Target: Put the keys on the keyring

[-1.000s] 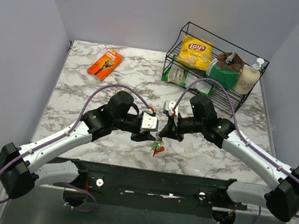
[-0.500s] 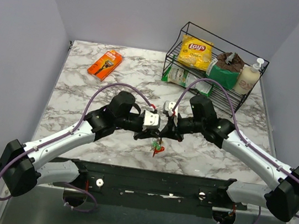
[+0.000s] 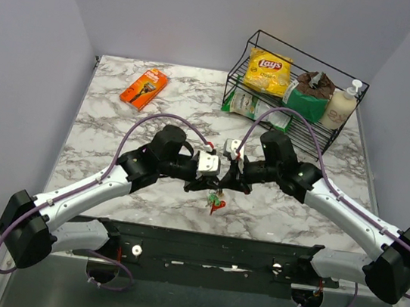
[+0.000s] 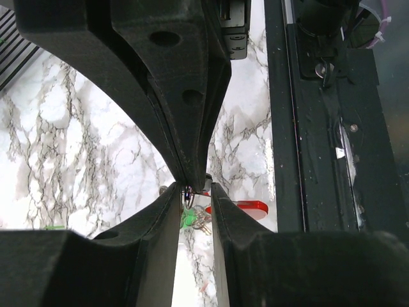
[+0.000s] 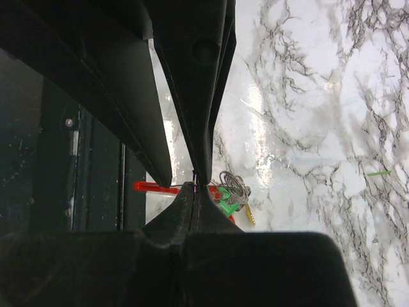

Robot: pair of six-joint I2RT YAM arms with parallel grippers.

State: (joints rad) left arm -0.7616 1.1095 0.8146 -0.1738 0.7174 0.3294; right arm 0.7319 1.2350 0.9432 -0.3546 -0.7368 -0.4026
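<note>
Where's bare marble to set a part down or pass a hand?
Free: back strip of the table between the orange pack and the wire basket; left side, outside the left arm. Crowded: centre, where left gripper and right gripper meet over the keys.

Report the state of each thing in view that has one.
left gripper: jaws narrowly apart around the keys, grip unclear
right gripper: shut on the keyring
keyring: pinched at the right gripper's tip
keys: bunched together at the grippers
pump bottle: upright
razor pack: lying flat on the table
</note>
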